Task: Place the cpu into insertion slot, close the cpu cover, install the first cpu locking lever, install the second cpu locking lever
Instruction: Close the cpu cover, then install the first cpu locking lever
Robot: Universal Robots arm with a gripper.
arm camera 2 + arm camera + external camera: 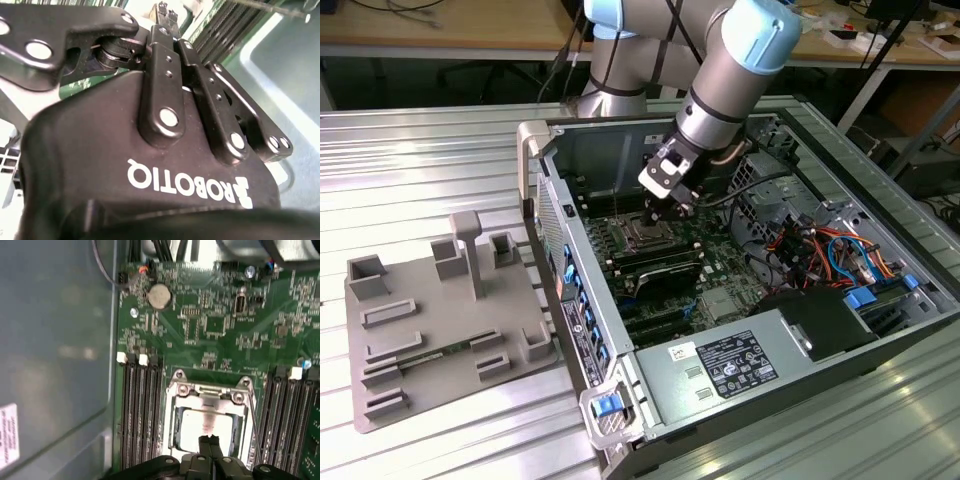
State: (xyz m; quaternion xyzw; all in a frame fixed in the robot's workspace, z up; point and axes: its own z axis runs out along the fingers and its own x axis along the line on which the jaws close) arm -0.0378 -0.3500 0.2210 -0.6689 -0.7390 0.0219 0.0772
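Observation:
The cpu (197,430) lies flat in the insertion slot (173,432), its silver top showing through the cut-out of the cpu cover (207,390). The cover is down over the chip. A thin metal lever (254,422) runs along one side of the cover. My gripper (210,441) hangs just above the chip's edge with its fingertips pressed together and nothing between them. In the exterior view the gripper (672,212) is inside the open computer case, over the insertion slot (642,237). The second wrist view shows the black fingers (161,55) meeting at their tips.
Long black memory slots (140,415) flank the socket on both sides. A coin battery (159,295) sits on the green board. A grey case wall (55,350) rises close by. A grey fixture plate (440,320) lies on the exterior view's left, and cables (820,250) fill the case's right.

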